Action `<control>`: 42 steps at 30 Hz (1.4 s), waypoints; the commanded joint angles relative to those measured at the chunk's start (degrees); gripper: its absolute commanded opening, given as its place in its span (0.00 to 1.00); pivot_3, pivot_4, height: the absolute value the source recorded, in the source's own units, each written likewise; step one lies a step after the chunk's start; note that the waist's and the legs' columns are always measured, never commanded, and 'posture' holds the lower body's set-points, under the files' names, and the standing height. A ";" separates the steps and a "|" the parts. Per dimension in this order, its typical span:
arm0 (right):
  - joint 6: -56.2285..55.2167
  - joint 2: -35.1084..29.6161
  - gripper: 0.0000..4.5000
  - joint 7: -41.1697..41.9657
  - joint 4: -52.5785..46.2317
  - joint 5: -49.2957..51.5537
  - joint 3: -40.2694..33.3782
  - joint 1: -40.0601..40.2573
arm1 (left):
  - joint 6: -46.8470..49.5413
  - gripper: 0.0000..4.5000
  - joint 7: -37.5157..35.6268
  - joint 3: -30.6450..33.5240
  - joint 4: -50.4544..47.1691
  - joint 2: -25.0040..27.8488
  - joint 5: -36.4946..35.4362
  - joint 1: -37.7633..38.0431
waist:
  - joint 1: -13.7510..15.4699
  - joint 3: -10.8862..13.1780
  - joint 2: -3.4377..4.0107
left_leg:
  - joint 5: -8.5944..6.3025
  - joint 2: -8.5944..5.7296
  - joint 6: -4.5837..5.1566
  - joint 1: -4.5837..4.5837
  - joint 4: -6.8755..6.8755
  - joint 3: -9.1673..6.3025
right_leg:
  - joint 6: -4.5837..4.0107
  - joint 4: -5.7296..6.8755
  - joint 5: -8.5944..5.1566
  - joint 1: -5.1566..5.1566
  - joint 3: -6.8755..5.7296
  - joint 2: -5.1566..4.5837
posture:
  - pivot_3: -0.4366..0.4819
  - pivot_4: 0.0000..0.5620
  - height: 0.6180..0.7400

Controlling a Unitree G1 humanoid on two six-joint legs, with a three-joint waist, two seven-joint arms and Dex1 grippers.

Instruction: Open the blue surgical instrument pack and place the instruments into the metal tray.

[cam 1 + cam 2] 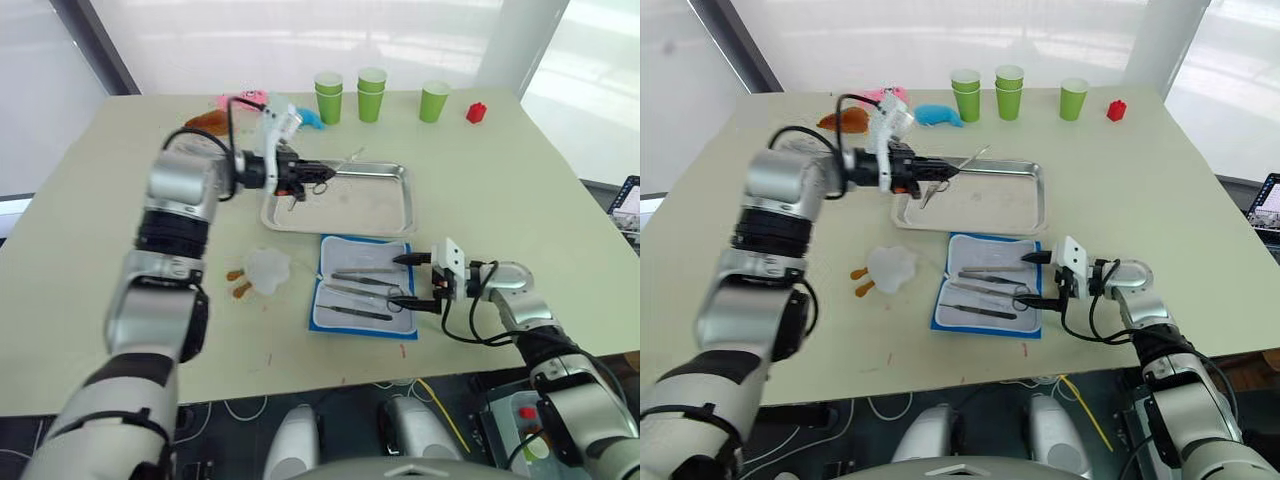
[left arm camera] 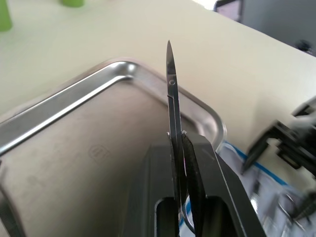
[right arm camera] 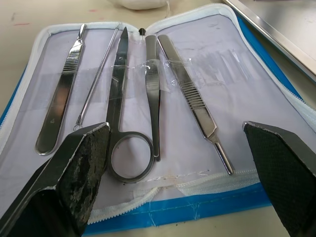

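Left gripper (image 1: 300, 180) clamped on scissors (image 2: 174, 113), held above metal tray (image 1: 385, 215). Right gripper (image 1: 418, 282) spread wide at edge of opened blue pack (image 1: 330, 322), remaining instruments (image 3: 118, 98) inside. Risk: thin blades slipping sideways, landing outside tray rim; pack shifting if snagged.
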 commanded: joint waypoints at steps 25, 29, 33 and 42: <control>0.61 -0.11 1.00 -0.37 7.71 -7.11 5.21 3.19 | -11.18 0.01 39.35 8.18 26.00 -13.67 8.88 -4.14 | -0.01 -0.02 -0.03 | -0.02 -0.09 -0.07 0.02 -0.04 0.06 | 0.01 -0.02 0.01 0.04 -0.12 -0.07 | 0.48 0.27 1.00; 0.49 0.13 1.00 -0.49 8.03 -7.14 5.22 2.85 | -11.13 0.01 39.17 8.48 26.58 -13.82 8.57 -4.12 | -0.01 -0.02 -0.03 | -0.03 -0.09 -0.10 0.02 -0.04 0.07 | 0.01 -0.02 0.01 0.04 -0.12 -0.07 | 0.48 0.27 1.00; 0.25 0.29 1.00 -0.63 8.34 -7.16 5.15 2.58 | -10.62 0.32 39.86 9.06 26.79 -13.85 8.29 -4.10 | -0.02 -0.03 -0.03 | -0.05 -0.09 -0.13 0.03 -0.04 0.07 | 0.01 -0.02 0.01 0.04 -0.13 -0.07 | 0.48 0.27 1.00; 0.00 0.52 1.00 -0.98 8.44 -7.14 5.10 2.81 | -6.65 0.77 32.31 7.34 15.92 -12.82 6.81 -3.51 | -0.07 -0.03 -0.03 | -0.05 -0.09 -0.17 0.03 -0.04 0.09 | 0.01 -0.02 0.01 0.05 -0.15 -0.04 | 0.48 0.27 1.00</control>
